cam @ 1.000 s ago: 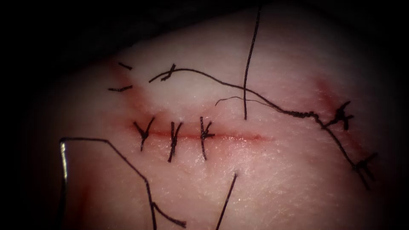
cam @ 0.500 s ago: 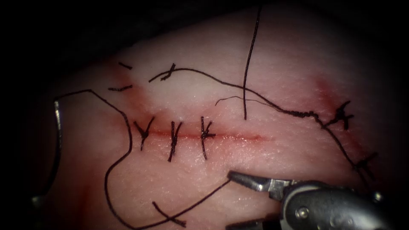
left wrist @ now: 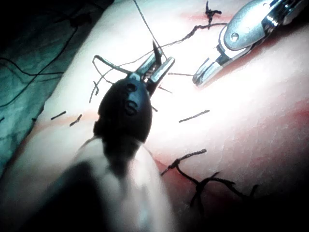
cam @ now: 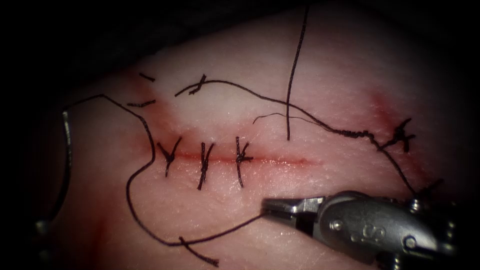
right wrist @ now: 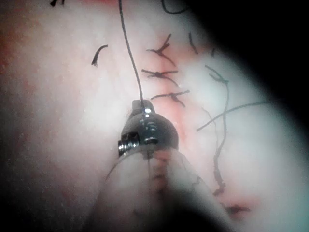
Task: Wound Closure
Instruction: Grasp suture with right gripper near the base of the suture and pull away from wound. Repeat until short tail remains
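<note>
I count two tools, one needle, one working thread and three tied stitches (cam: 204, 165) across the cut (cam: 280, 161). Further right, two knots (cam: 400, 135) sit on an older line of thread, and a few short cut ends (cam: 146, 77) lie loose on the tissue (cam: 325, 75).

My right tool (cam: 267, 207) reaches in from the right and lies almost level below the cut, with its tip pointing left. Its jaws are pressed together on the thread (cam: 135, 190). From there the thread sags left, then climbs past the left end of the cut to the needle's upper end.

My left tool (left wrist: 161, 63) clamps the needle (cam: 67, 150) near its lower end, though I cannot tell exactly where along the curve. The needle stands well left of the cut, with none of its curve in the tissue.
</note>
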Tool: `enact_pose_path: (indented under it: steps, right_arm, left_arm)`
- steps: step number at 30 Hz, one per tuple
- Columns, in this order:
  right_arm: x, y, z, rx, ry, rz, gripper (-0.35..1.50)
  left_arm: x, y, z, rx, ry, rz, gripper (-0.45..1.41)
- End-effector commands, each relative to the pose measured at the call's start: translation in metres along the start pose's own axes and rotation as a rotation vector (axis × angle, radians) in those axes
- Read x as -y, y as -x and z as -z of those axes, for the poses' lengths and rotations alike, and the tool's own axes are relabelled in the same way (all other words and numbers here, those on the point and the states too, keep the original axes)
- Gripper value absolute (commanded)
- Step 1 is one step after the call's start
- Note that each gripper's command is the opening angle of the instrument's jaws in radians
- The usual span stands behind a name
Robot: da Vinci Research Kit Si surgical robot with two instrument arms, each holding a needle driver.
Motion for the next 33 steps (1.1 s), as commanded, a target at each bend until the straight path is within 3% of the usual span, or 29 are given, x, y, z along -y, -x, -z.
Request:
enact_pose_path:
  steps: [1,19,33]
  right_arm:
    - [0.0002,-0.0013,-0.0003,-0.006,0.0,-0.001,-0.35]
    - [0.0074,-0.0052,0.0023,-0.03,-0.017,-0.006,-0.35]
    - [0.0088,-0.0054,0.0036,-0.02,-0.034,-0.017,-0.35]
  left_arm:
    - [0.0008,0.0002,-0.0008,-0.002,-0.001,-0.004,-0.45]
    - [0.0007,0.0008,-0.001,-0.001,-0.004,-0.009,-0.45]
    - [0.0023,0.0024,-0.0003,-0.006,0.007,-0.007,-0.45]
